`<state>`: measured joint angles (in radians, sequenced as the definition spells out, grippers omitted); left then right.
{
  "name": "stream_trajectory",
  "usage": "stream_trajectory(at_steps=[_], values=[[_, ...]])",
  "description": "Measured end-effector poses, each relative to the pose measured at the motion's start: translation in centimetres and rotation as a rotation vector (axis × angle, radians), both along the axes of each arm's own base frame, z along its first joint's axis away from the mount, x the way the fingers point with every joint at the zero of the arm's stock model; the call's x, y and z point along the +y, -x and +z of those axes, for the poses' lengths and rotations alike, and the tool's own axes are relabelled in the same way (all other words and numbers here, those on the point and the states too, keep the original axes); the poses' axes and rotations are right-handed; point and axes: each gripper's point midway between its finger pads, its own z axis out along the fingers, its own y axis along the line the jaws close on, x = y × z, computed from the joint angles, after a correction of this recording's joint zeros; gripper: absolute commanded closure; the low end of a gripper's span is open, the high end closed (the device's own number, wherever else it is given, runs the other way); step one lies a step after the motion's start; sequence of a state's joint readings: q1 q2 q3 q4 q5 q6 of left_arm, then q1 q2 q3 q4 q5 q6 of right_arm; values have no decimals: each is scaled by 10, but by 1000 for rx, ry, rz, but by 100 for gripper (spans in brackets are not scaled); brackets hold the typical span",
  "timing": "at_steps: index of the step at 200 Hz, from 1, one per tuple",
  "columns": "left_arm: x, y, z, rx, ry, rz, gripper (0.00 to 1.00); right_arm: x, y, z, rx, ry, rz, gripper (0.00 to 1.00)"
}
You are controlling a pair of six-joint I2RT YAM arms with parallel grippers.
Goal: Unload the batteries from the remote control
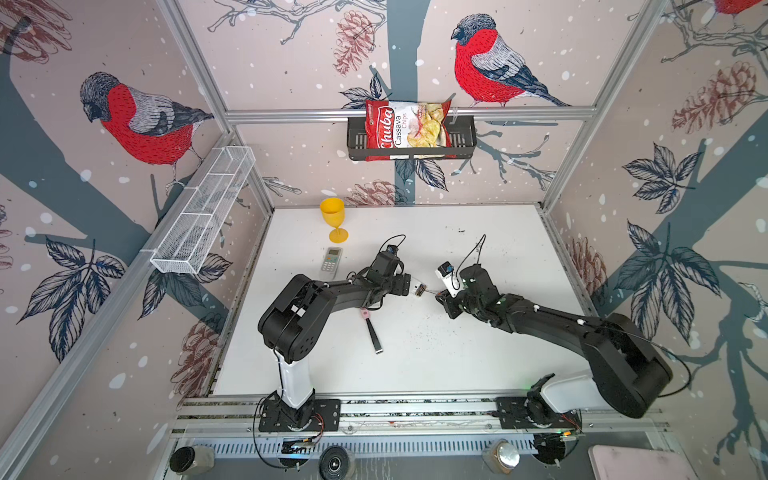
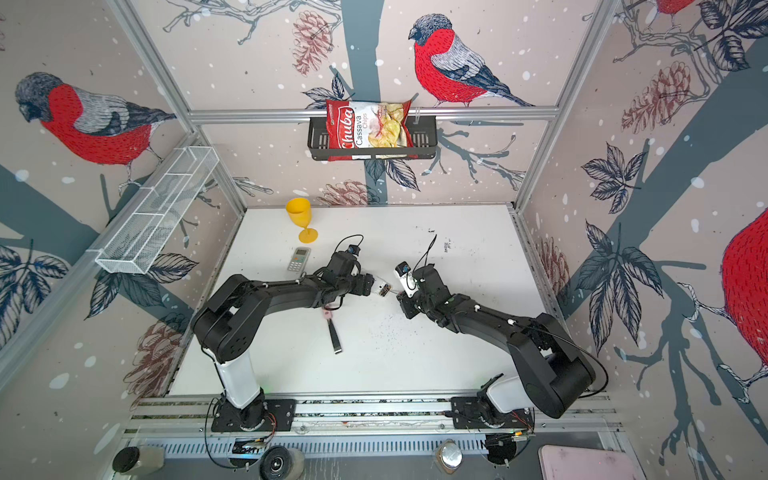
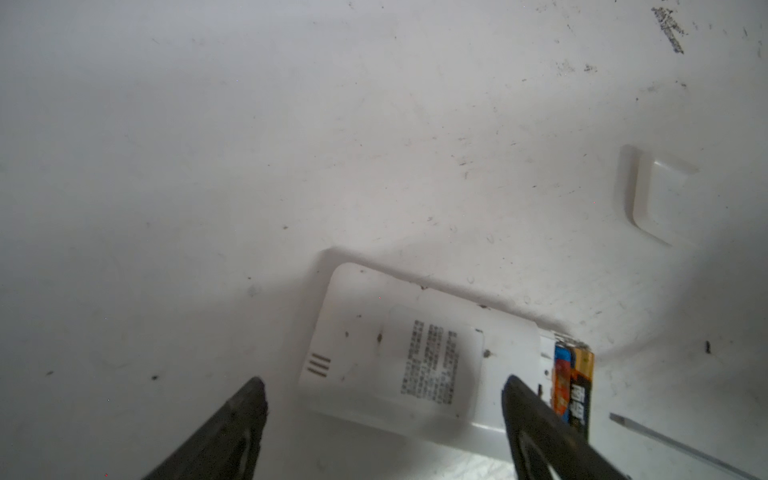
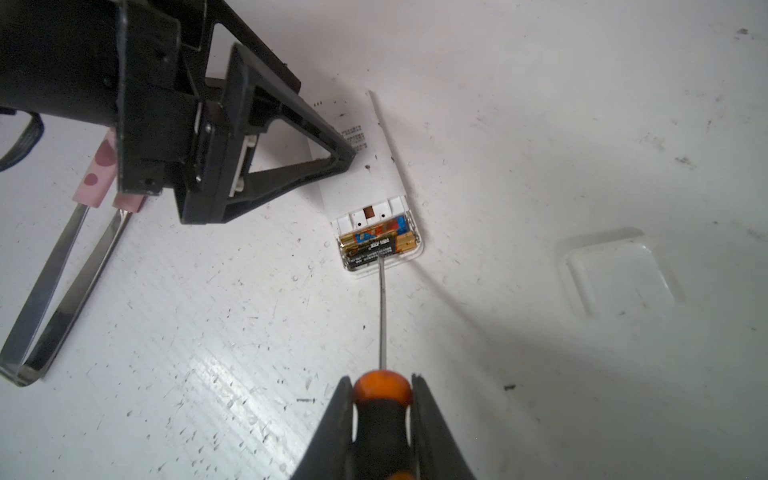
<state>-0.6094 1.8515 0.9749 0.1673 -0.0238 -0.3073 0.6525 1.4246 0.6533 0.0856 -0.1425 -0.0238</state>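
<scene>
The surface [image 1: 457,353] is mostly bare around the work, which sits in the middle, well away from every edge. The remote [image 4: 370,178] lies back-up between my two arms, with its long axis running from one hand toward the other and its open bay end toward the right arm. My left hand [image 3: 384,380] is spread wide and holds nothing. Its fingers stand either side of the remote's closed half, and I cannot tell whether they touch it. My right hand [image 4: 382,380] is clamped tight on the screwdriver [image 4: 382,316], whose shaft points along the remote's axis into the bay. The cover [image 4: 619,278] lies apart to one side, out of the path. The batteries [image 4: 376,245] sit in the bay, crosswise to the remote and so square to the shaft. The tip meets the nearest one about mid-length, by the bay's end wall. I judge the pry falls to the right arm, levering upward. The left hand should bear down first, or the remote may slide.
</scene>
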Motion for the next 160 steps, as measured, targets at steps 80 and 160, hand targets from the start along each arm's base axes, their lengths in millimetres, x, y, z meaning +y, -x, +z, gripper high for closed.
stream_trajectory(at_steps=[80, 160], values=[[-8, 2, -10, 27, 12, -38, 15, 2, 2, -5, 17, 11, 9, 100], [-12, -5, -11, 9, 36, -29, 19, 5, 3, -10, 31, 8, 15, 100]])
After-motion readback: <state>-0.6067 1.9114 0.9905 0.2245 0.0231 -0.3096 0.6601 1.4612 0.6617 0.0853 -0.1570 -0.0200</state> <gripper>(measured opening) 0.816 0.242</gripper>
